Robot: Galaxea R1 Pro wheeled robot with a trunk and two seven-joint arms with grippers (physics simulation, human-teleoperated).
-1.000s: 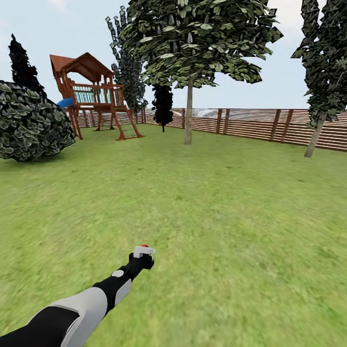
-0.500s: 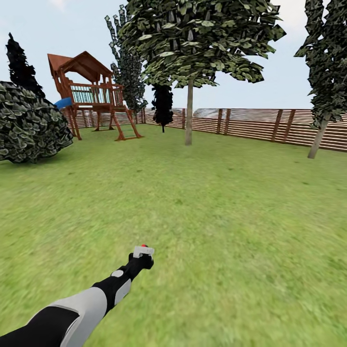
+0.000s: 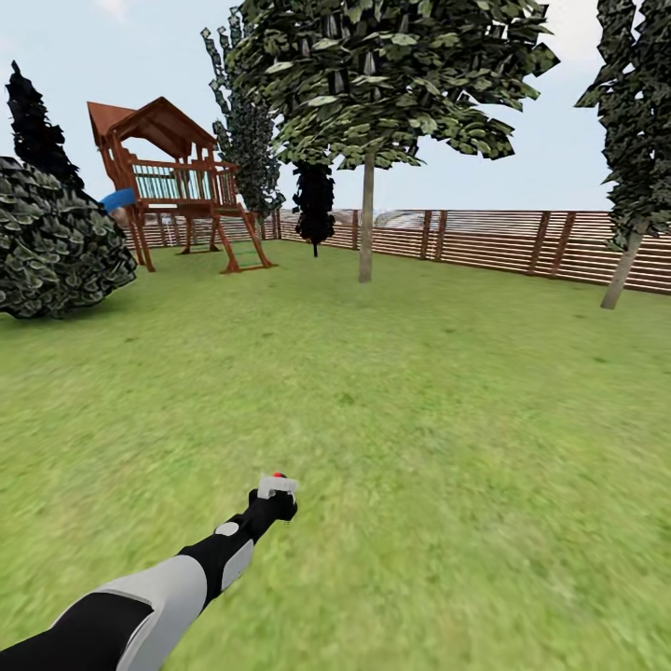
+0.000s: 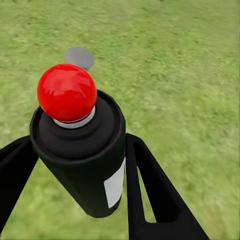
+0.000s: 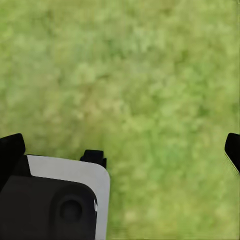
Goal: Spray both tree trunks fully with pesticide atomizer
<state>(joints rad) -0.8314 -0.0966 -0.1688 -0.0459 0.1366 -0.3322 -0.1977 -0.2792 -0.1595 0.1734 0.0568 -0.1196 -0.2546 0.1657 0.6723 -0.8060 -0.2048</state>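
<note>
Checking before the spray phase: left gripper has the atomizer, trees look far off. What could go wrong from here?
1. The pesticide atomizer sits tilted between the left gripper fingers, held high on its body; it might slip while driving.
2. Both tree trunks, the middle one and the right one, stand far across the lawn by the fence; spraying from here would likely miss.

Place: a home's back garden, outdoors under a pale blue sky.
Ground: a wide green lawn (image 3: 419,391).
Boundary: a brown fence (image 3: 503,240) of horizontal wooden slats along the far side.
Play gear: a wooden playset (image 3: 177,182) with a peaked roof, ladder and blue slide.
Planting: a leafy tree (image 3: 365,140), dark cone-shaped trees (image 3: 315,200) and a big round bush (image 3: 56,244).
</note>
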